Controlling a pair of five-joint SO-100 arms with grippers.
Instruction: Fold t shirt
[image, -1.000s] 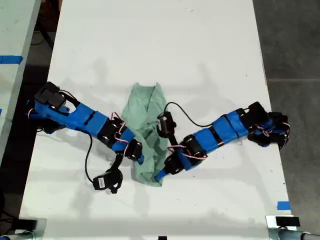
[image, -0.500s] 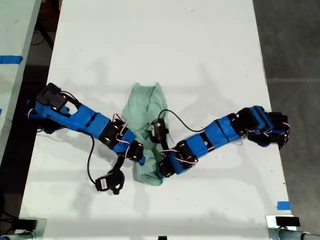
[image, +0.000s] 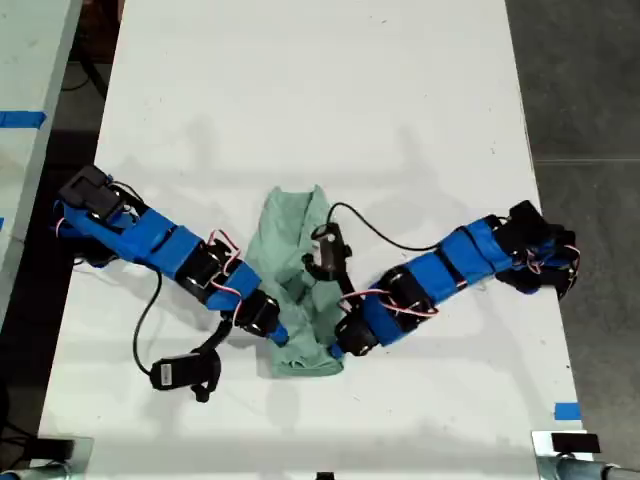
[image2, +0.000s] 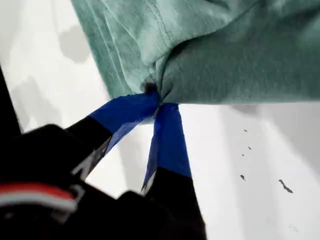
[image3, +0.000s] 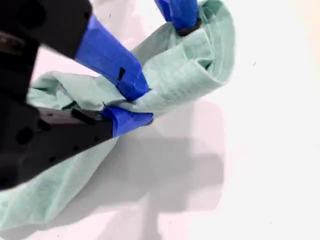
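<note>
My first gripper (image2: 159, 102) is pressed together on the t shirt (image2: 225, 55), its 2 blue jaws meeting on a bunched point at the cloth's edge. The pale green fabric gathers into creases right at the tips and spreads away beyond them. Behind the jaws, on the gripper's own side, there is only the bare white table (image2: 260, 165) with a few small dark specks.

My second gripper (image3: 142, 105) is also pinching the t shirt, 1 jaw above and 1 below a folded ridge of it. From that pinch the cloth runs 2 ways. A rolled fold goes forward past the tips to where my first gripper's blue jaws grip it, and a looser, flatter part trails back beside the gripper's black body. A grey shadow lies on the table just under the lifted fold.

In the exterior view the t shirt (image: 290, 250) lies crumpled between 2 blue arms, 1 arm (image: 160, 245) coming from the exterior view's left and the other arm (image: 450, 270) from its right. Both claw ends meet the cloth at its end nearest the camera, close together. I cannot tell for certain which of these 2 arms is which.
</note>
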